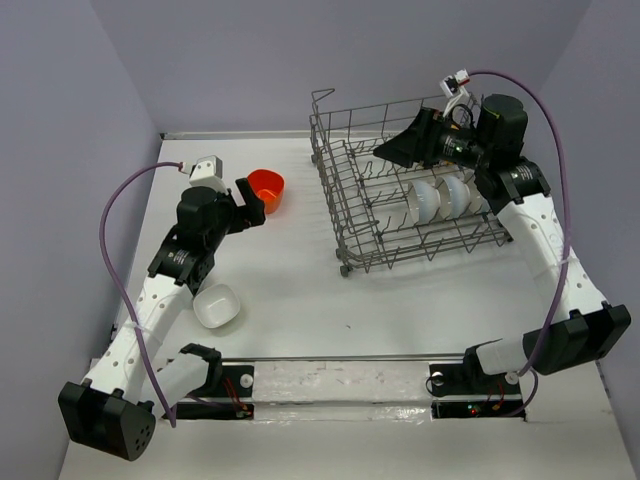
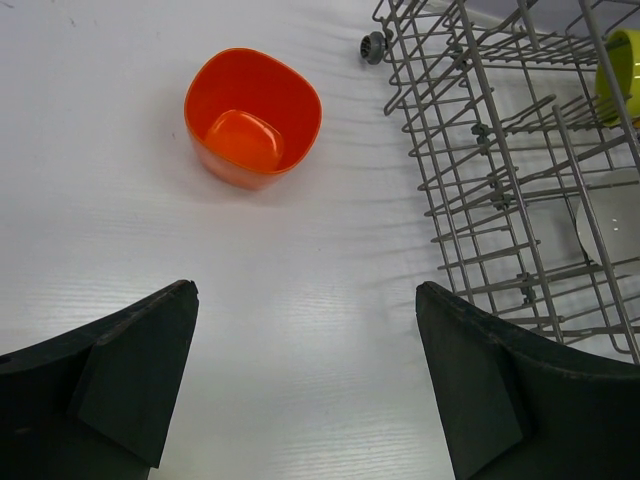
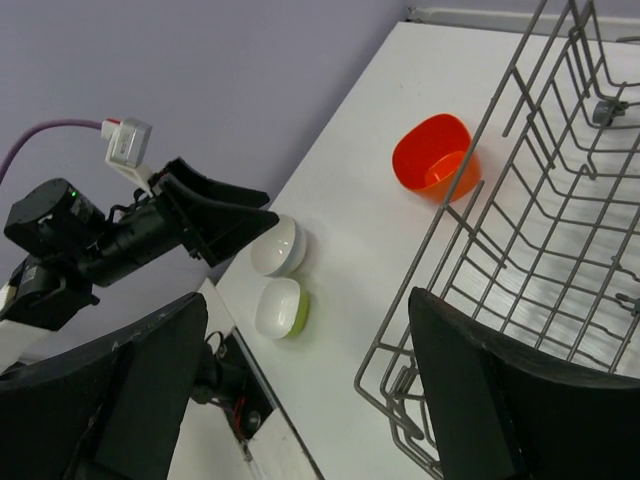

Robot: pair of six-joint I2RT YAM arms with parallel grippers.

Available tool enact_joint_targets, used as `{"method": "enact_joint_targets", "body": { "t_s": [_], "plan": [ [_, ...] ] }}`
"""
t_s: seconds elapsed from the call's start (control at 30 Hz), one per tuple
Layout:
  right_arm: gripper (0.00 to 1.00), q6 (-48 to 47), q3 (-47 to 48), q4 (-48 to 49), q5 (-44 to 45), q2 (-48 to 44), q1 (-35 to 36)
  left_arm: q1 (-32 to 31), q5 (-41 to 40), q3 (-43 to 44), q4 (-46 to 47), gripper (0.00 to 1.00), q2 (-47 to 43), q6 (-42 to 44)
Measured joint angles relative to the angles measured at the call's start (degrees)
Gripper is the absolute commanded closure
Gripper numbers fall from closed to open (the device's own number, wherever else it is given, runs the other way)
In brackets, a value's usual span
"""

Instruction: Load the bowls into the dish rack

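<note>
Front edge first: seen from my right wrist, a white bowl and a lime-backed bowl sit just beside each other on the counter, both upright, close to my left arm. The overhead view shows one white-faced bowl next to that arm; I cannot tell which of the pair it is.

Farther in, my left pincer hangs above bare counter with its fingers spread wide and nothing between them. Ahead of it stands the orange bowl, upright and alone on the counter, apart from the fingers and a little way from the near corner of the dish rack.

The dish rack fills the right half of the counter. Three white bowls stand on edge between the prongs, side by side, toward its right end. A yellow-green bowl shows through the wires at the edge of my left wrist's view, also inside the rack.

Farthest back, my right pincer hovers over the rack's far side, pointing left across the counter. Its fingers are apart and hold nothing; the rack's inner wires lie beneath them.
</note>
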Motion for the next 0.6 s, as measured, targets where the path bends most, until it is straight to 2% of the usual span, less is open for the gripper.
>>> {"method": "enact_joint_targets", "body": {
  "t_s": [0.23,0.33,0.6],
  "plan": [
    [0.17,3.3,-6.3,4.4,-3.6,-2.0,0.9,0.4,-1.6,-0.1,0.0,0.01,-0.3,0.0],
    [0.17,3.6,-7.1,4.3,-3.3,-2.0,3.6,0.5,-2.5,-0.7,0.0,0.01,-1.2,0.0],
    [0.18,0.7,-5.4,0.6,4.8,-1.9,12.1,1.0,-4.4,-0.7,0.0,0.01,-2.0,-0.1]
  ]
}}
